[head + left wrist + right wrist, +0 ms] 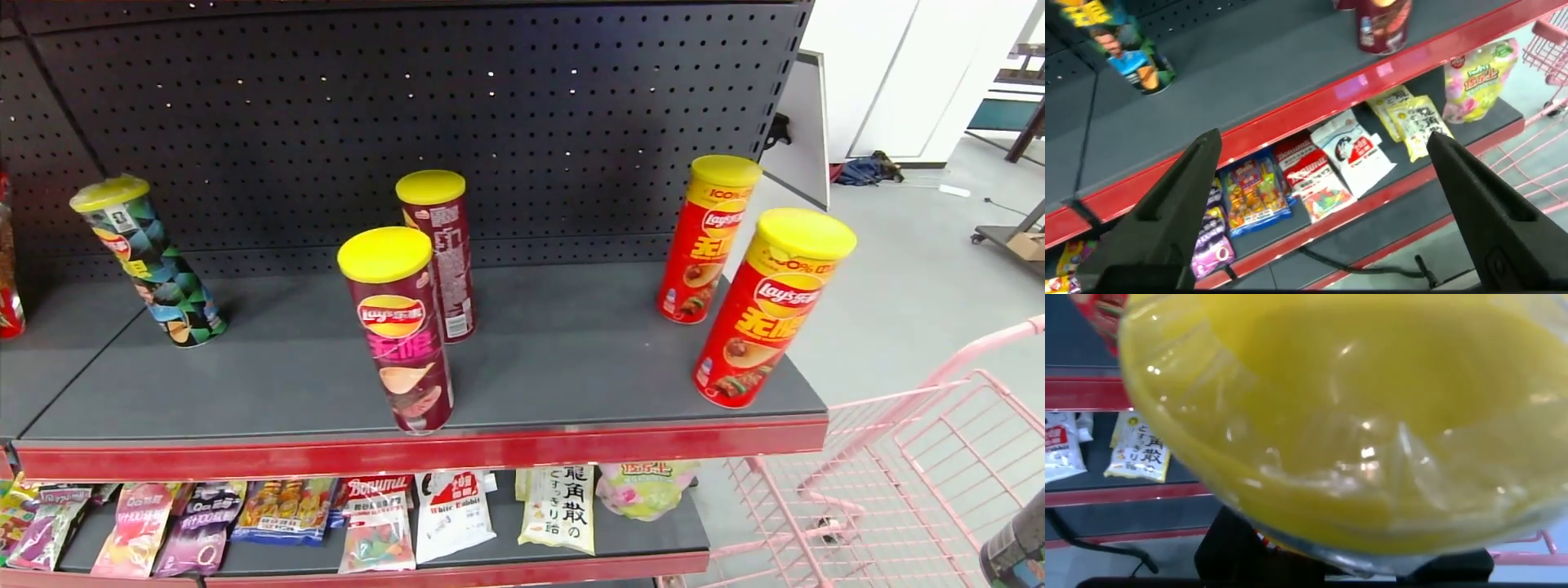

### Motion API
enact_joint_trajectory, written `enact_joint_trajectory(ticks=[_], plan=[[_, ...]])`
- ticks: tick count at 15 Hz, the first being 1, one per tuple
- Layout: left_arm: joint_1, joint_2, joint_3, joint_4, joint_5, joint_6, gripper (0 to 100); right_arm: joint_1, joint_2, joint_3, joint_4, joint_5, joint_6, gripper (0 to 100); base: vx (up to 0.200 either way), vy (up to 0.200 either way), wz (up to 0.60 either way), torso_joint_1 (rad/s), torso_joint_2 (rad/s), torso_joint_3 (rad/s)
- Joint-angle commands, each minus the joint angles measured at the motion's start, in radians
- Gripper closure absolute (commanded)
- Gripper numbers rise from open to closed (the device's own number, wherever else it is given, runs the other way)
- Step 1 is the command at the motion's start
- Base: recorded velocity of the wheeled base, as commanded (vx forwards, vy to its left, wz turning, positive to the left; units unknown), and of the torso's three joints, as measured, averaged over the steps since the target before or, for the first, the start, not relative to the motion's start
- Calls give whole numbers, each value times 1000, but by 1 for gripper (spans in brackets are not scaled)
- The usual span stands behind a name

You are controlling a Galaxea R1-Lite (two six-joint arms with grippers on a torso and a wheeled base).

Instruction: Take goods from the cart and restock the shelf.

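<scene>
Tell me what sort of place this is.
Probably a shop aisle, perhaps a mock one: a pegboard-backed shelf holding chip cans, snack bags on the level below, and a pink shopping cart alongside.

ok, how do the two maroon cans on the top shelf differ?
Front maroon can stands at the shelf lip, logo side facing out; rear maroon can stands behind it, deeper in, small-print side facing out. Both upright, yellow lids.

yellow-lidded chip can (pixel 1372 416) up close, snack bags (pixel 1136 453) on shelf (pixel 1127 494) behind
</scene>
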Motion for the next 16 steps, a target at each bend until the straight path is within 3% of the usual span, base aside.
enact_joint_trajectory(ticks=[1, 16], plan=[[1, -5, -2, -1, 0, 0, 0, 0, -1, 0, 0, 0, 0, 100, 0, 200, 0, 7, 2, 2], [1, -29, 9, 1, 2, 1, 0, 5, -99, 39, 1, 0, -17, 100, 0, 200, 0, 2, 2, 3]])
